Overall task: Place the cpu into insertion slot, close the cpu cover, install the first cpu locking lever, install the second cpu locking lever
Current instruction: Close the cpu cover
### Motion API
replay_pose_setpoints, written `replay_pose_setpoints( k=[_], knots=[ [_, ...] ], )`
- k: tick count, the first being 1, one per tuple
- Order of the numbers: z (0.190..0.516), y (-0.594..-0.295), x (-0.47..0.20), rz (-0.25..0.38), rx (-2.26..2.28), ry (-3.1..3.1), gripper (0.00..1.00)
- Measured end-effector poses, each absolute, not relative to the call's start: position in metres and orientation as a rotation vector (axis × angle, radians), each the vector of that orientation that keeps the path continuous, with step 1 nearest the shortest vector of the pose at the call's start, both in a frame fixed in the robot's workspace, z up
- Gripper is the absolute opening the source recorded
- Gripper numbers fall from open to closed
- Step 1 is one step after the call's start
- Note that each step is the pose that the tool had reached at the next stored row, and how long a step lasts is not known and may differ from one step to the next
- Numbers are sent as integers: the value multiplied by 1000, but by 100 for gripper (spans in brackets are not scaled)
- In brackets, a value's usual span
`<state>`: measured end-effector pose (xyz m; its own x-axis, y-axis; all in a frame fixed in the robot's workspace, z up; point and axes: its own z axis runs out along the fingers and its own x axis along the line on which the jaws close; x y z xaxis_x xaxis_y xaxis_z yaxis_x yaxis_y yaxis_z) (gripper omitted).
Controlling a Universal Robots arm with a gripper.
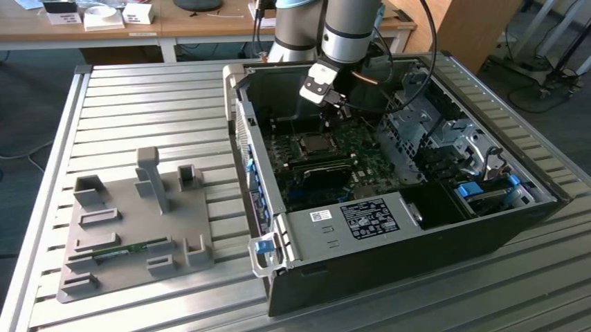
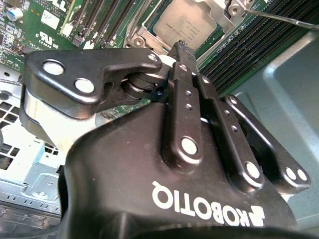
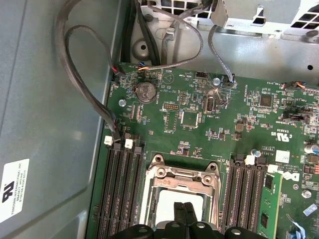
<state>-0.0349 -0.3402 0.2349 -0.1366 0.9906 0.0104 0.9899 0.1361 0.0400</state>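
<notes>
1. The cpu (image 3: 163,206) lies flat in the insertion slot (image 3: 147,196) on the green motherboard (image 3: 199,129), with its silvery top facing up. The cpu cover (image 3: 182,175) frames it, and the chip shows through the cover's window. I cannot tell whether the frame is pressed fully down.
2. The gripper (image 3: 184,205) is clenched, its two black fingers pressed together with nothing between them. The tips hang right over the chip's top, near its middle; whether they touch it cannot be made out.
3. Room at the socket's edges is tight. Banks of long black memory slots (image 3: 122,184) run just beside the rim on two opposite sides. A green memory module (image 3: 271,199) stands upright in one bank.
4. In the second wrist view, a thin wire locking lever (image 2: 279,17) sticks out from one corner of the socket, over the memory slots.
5. The board sits on the floor of an open computer case (image 1: 242,138). A grey case wall (image 3: 50,124) rises close beside one memory bank.
6. Dark cables (image 3: 82,69) loop along that wall down to the board's edge. A metal drive cage (image 1: 416,121) stands on the exterior view's right of the arm (image 1: 351,28), which reaches down into the case from above.
7. The case rests on a slatted metal table (image 1: 138,90). A grey fixture plate (image 1: 138,228) lies beside the case, on the exterior view's left.
</notes>
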Motion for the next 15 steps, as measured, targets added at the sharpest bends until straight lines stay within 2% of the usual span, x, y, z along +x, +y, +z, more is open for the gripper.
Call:
replay_pose_setpoints(
  k=[15],
  knots=[
    [235,-340,-35,58,2039,2365,11]
  ],
)
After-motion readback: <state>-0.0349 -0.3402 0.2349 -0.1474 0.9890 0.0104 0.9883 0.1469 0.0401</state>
